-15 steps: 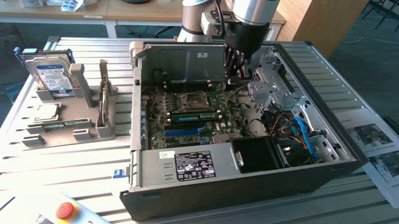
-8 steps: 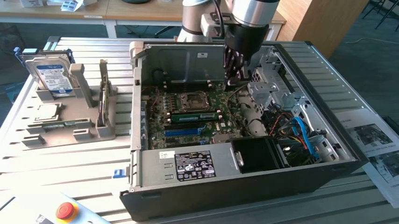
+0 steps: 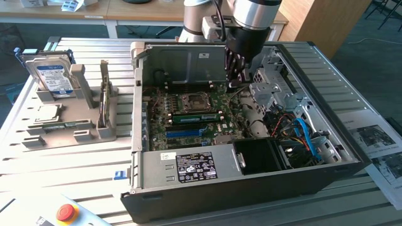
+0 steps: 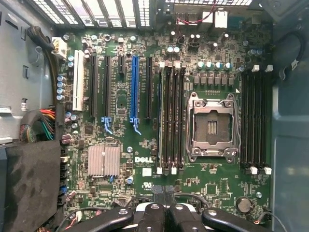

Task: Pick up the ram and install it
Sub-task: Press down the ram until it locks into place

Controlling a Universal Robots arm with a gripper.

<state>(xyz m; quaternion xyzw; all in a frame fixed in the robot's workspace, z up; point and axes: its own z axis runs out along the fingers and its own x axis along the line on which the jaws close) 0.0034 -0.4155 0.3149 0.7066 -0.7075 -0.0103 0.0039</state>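
Now: gripper (image 3: 236,82) down inside open computer case (image 3: 251,188), above motherboard (image 3: 156,113), close to case's far wall in exterior view. Wrist view: fingers (image 4: 149,218) pressed together, nothing between them, so closed and empty. Ram (image 3: 196,117) stands on edge in slot just beside CPU socket (image 3: 191,100), apart from gripper. Second stick (image 3: 104,94) stands upright in gray fixture (image 3: 69,137) outside case, toward exterior view's left, near hard drive (image 3: 53,77).

A robotics lab: slotted metal bench (image 3: 75,160), emergency-stop button (image 3: 66,213) (red), opened computer (image 3: 251,188).
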